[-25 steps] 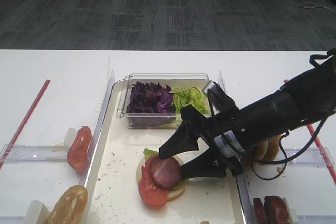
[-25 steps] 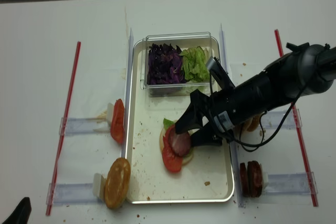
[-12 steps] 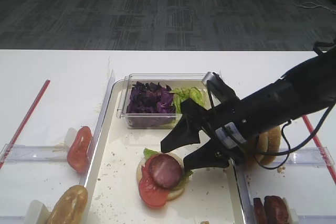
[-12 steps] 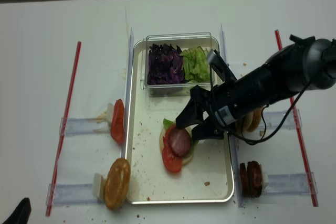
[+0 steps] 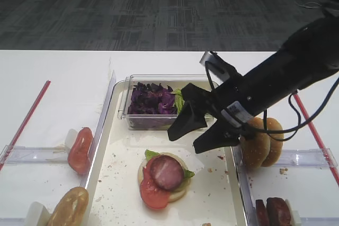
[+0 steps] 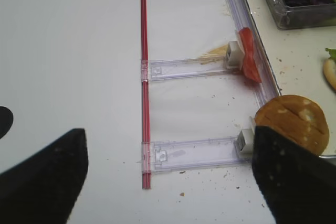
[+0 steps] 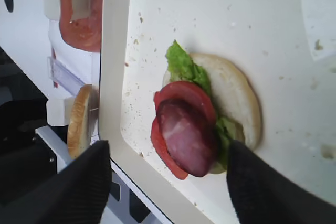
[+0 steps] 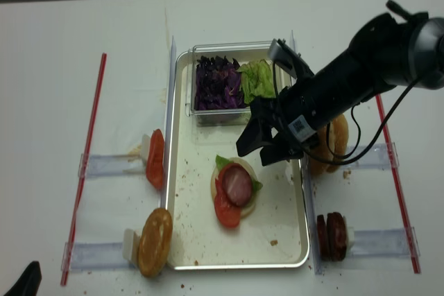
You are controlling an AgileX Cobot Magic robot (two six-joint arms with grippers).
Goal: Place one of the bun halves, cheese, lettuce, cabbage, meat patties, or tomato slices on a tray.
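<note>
From the high front view, the long white metal tray (image 5: 114, 146) with a raised rim has bare, crumb-dotted floor on both sides of the food stack. The black right gripper (image 5: 190, 132) hangs above the tray, jaws apart, holding nothing. Just behind it sits a clear plastic box (image 5: 159, 80) with dark purple cabbage (image 5: 152, 99) and green lettuce (image 5: 179, 99). One round pinkish-brown meat patty (image 5: 166, 172) lies on top of the stack, on a red tomato slice (image 5: 152, 192).

The right wrist view shows the patty over tomato, a lettuce leaf and one pale bun half (image 7: 236, 93), near the tray's rim.

The left wrist view shows the left gripper's (image 6: 173, 182) dark fingers wide apart over the white table, beside one red straw (image 6: 144, 82).

The overhead view shows two golden buns (image 8: 331, 145) and two spare patties (image 8: 331, 235) right of the tray.
</note>
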